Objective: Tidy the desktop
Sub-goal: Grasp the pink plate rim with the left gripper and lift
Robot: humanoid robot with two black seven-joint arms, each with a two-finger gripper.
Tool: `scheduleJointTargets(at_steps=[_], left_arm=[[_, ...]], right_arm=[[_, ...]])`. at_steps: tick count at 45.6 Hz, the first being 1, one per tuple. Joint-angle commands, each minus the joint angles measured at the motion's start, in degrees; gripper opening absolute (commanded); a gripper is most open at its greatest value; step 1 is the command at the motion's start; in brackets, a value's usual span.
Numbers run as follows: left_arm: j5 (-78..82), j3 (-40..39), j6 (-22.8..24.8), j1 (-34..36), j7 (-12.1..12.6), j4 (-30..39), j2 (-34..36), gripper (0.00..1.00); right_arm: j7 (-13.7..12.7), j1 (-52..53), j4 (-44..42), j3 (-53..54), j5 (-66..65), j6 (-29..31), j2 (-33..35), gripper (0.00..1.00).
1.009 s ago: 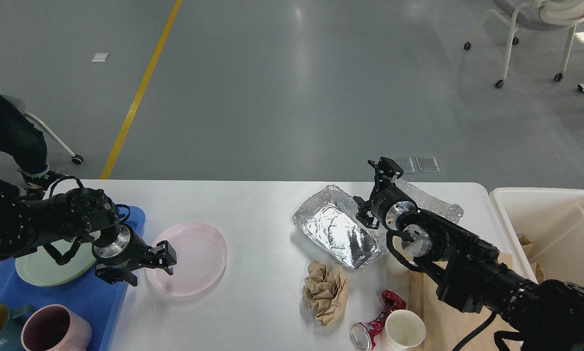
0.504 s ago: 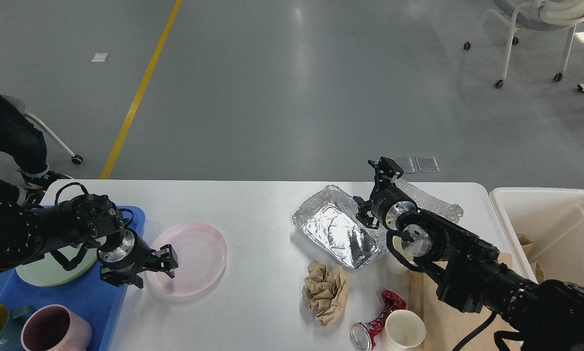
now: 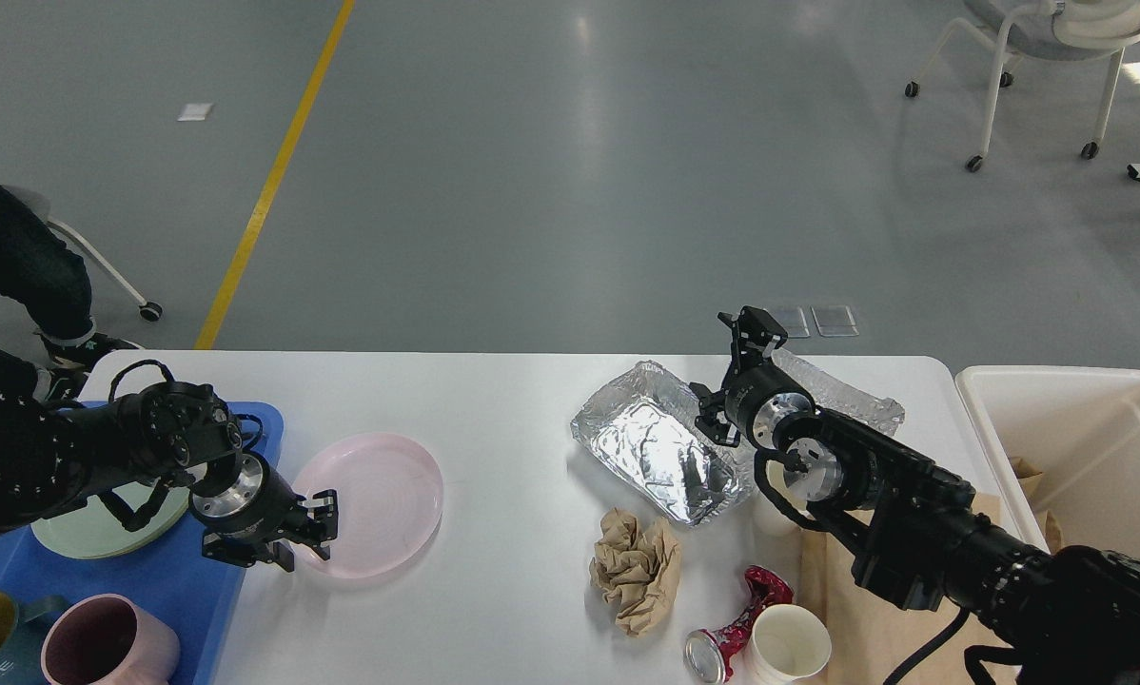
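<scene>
— Plate [image 3: 372, 502] first? Where does it lie from your left hand [image 3: 309, 529]?

— Just to the right of it: my fingers sit at its near-left rim, parted, gripping nothing that I can make out. It is a round, shallow, smooth pink dish, flat on the white desk [image 3: 494, 400], beside the blue tray [image 3: 166, 580].

— And the right hand [image 3: 756, 335]?

— Well apart, at the far side over the crinkled foil tray [image 3: 660, 452]; it is open, not clenched. Crumpled brown paper [image 3: 635, 568], a crushed can [image 3: 734, 628] and a paper cup [image 3: 791, 647] lie nearer me.
</scene>
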State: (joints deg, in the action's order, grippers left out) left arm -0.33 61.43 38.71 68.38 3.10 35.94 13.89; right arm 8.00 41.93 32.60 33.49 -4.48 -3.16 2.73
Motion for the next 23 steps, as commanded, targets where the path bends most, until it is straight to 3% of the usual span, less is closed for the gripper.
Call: scheduleJointTargets(at_steps=[1, 11, 23], left_arm=[[-0.02, 0.01, -0.13, -0.17, 0.06, 0.00, 0.00, 0.35], [0.07, 0.10, 0.22, -0.17, 0.06, 0.00, 0.00, 0.26], [0.15, 0.71, 3.47, -0.17, 1.38, 0.00, 0.00, 0.08]], right_arm=[[0.00, 0.00, 0.01, 0.00, 0.00, 0.00, 0.00, 1.00], [0.00, 0.00, 0.01, 0.00, 0.00, 0.00, 0.00, 1.00], [0.00, 0.00, 0.01, 0.00, 0.00, 0.00, 0.00, 1.00]])
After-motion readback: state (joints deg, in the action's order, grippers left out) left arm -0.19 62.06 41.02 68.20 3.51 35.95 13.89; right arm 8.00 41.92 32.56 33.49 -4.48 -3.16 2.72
